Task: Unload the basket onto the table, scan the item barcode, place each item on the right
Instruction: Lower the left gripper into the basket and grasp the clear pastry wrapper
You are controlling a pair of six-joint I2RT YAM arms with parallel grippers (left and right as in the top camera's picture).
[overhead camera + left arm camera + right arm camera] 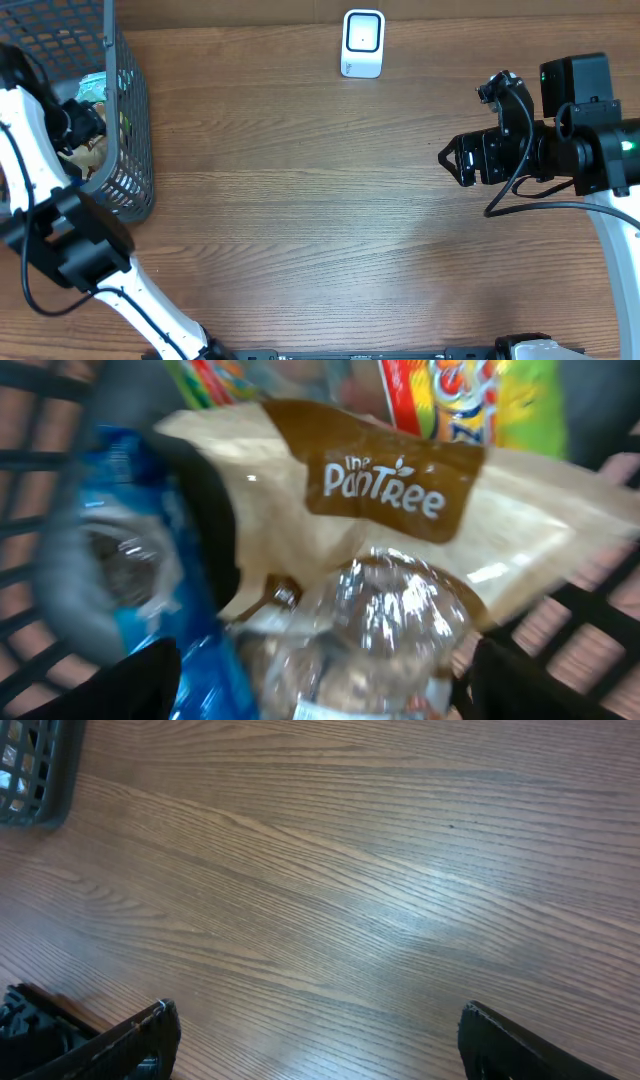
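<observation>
Starting from overhead, where is the item to be scanned? asks the trainee.

The supervisor answers: in the basket (128, 150) at nine o'clock on the table (300, 220), where the left arm (28, 150) reaches in. The scanner (362, 43) stands at twelve o'clock, well apart from it. The right gripper (452, 160) hangs at three o'clock, jaws apart, holding nothing.

And from the left wrist?

The left gripper (320, 695) has its fingers (120, 685) spread wide at seven and five o'clock, with a clear-windowed pack (390, 620) between them at six. The blurred picture shows no pad pressing on it. The pack's paper top (400, 490) lies across twelve o'clock; a blue packet (130, 580) sits at nine.

So how should the pick go?

Probably by settling lower so the pads take the pack's body, not loose film or the paper top, then squeezing gently, since crinkly wrap may slip. Which face carries the barcode cannot be told, so a hold that leaves the flat faces bare would help at the scanner.

The right wrist?

Only bare wood between its parted fingers, the basket's corner at ten o'clock.
</observation>
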